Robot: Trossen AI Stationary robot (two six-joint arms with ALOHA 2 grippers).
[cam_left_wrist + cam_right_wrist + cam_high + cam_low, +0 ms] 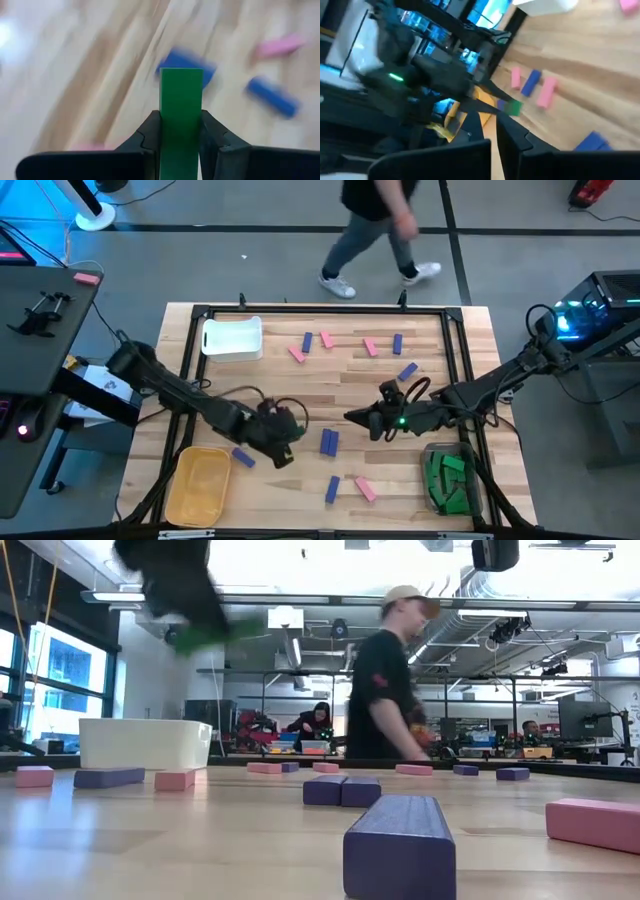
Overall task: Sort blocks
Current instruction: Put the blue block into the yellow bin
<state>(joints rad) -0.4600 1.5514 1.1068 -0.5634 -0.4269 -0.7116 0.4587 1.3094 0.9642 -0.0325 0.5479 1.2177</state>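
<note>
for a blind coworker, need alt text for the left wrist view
The left end effector grips an upright green block between its dark fingers, above a blurred wooden table. Blue blocks and a pink block lie beyond.

Black jointed arms (pixel 190 395), looped cables

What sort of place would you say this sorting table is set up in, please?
Probably a robotics lab or shared workshop: an open room with ceiling ducts, workbenches with a monitor, and a person walking past the wooden table while the left gripper holds a green block.
</note>
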